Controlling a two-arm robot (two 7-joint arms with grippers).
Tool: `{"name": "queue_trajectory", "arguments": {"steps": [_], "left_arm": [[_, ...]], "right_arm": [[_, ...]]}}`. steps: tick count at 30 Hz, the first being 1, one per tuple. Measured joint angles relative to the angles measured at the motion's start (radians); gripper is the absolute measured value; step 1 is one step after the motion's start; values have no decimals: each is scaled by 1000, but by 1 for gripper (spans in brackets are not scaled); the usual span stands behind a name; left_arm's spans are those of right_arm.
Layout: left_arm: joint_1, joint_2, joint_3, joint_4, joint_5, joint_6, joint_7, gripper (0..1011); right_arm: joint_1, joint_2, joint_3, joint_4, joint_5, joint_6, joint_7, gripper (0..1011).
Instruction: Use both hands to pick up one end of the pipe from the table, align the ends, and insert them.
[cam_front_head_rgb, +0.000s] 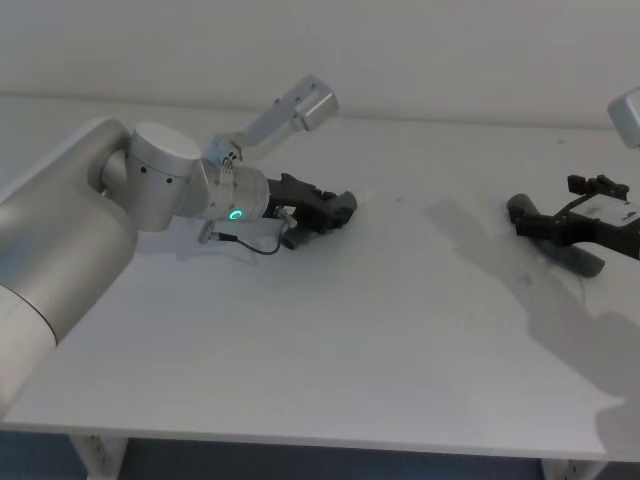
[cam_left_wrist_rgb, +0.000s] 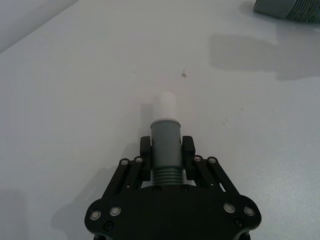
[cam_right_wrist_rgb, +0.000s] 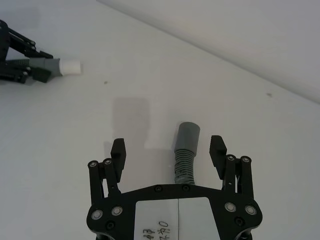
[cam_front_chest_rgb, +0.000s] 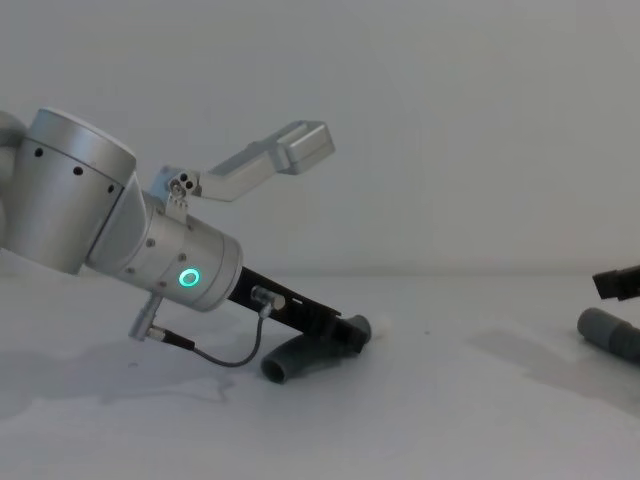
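My left gripper (cam_left_wrist_rgb: 165, 152) is shut on the darker pipe piece (cam_left_wrist_rgb: 165, 145) just behind its white tip (cam_left_wrist_rgb: 165, 106). Low over the table (cam_front_head_rgb: 400, 330) at the left, the left gripper (cam_front_head_rgb: 335, 207) holds that piece (cam_front_chest_rgb: 295, 360) so its curved tail touches the surface. At the right, my right gripper (cam_right_wrist_rgb: 168, 146) stands open with the lighter pipe piece (cam_right_wrist_rgb: 185, 160) between its fingers, untouched. Its smooth cuff (cam_right_wrist_rgb: 188, 134) points forward. From the head, the right gripper (cam_front_head_rgb: 584, 224) and the lighter piece (cam_front_head_rgb: 525, 215) sit near the table's right edge.
A bare white stretch of table (cam_front_chest_rgb: 450, 400) separates the two pipe pieces. A wall (cam_front_head_rgb: 400, 50) rises behind the table's far edge. The left arm's silver body (cam_front_head_rgb: 60, 250) covers the near left corner.
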Motion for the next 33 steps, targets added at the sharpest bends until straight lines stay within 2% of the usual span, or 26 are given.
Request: {"name": "queue_trajectory", "arguments": {"steps": [13,33], "left_arm": [[0,0,0,0,0,0,0,354],[0,0,0,0,0,0,0,354]], "right_arm": [[63,14,-57,99,-21,-21,50,1001],[109,7,-97,210,-52,-35,77,1001]]}}
